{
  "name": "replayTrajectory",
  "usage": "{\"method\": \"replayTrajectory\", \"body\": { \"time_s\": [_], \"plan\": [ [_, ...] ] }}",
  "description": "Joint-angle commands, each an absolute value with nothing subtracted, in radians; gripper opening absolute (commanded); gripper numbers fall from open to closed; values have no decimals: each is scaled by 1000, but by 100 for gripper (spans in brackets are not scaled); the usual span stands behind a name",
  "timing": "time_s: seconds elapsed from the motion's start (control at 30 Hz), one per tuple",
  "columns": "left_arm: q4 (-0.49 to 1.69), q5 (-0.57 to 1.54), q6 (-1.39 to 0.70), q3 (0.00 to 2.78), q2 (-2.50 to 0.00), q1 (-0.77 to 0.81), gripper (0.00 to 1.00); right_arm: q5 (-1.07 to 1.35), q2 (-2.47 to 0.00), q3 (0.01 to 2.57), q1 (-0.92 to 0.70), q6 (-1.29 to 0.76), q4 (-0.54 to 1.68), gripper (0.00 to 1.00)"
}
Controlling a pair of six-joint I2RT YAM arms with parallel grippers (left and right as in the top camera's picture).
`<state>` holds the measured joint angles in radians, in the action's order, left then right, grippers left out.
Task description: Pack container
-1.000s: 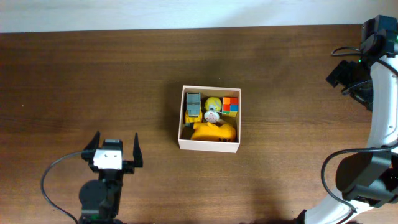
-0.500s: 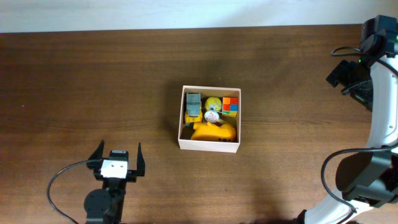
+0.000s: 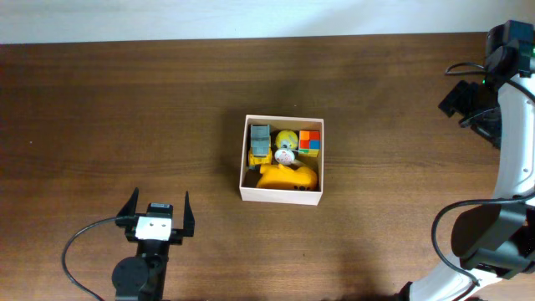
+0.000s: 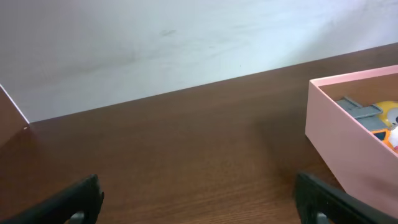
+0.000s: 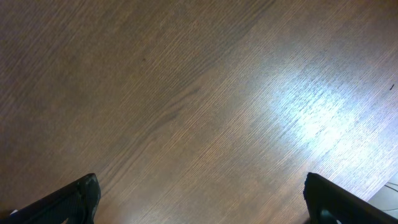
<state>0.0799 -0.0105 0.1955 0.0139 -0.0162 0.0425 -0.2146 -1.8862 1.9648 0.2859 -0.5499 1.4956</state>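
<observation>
Box (image 3: 280,195) — centre of frame, on bench (image 3: 125,100), toys inside | Left pincer (image 3: 159,201) — spread, empty, lower left, well apart from box | Right pincer (image 5: 202,190) — spread, empty, over bare bench, far right | Step, judged: packing looks complete; park both pincers wide, avoid nudging box walls.

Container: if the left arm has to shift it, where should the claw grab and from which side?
Pinch the container by its far wall from straight above, one finger inside, one outside. It is lidless with thin upright walls, and it looks too wide for the open left claw to span. The toys seem to leave a slim gap at that wall; elsewhere they crowd the sides.
</observation>
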Motion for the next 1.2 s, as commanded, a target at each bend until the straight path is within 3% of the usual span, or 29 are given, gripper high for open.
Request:
{"method": "replayTrajectory", "body": {
  "time_s": [0.0,0.6,0.97,1.17],
  "plan": [
    [83,1,215,9,-5,41,99,-216,-1893,1966,288,-559,1496,99],
    [83,1,215,9,-5,41,99,-217,-1911,1966,250,-559,1492,99],
    [83,1,215,9,-5,41,99,-221,-1689,1966,-68,-555,1442,99],
    [83,1,215,9,-5,41,99,-247,-1531,1958,-182,-555,1257,99]
  ]
}}
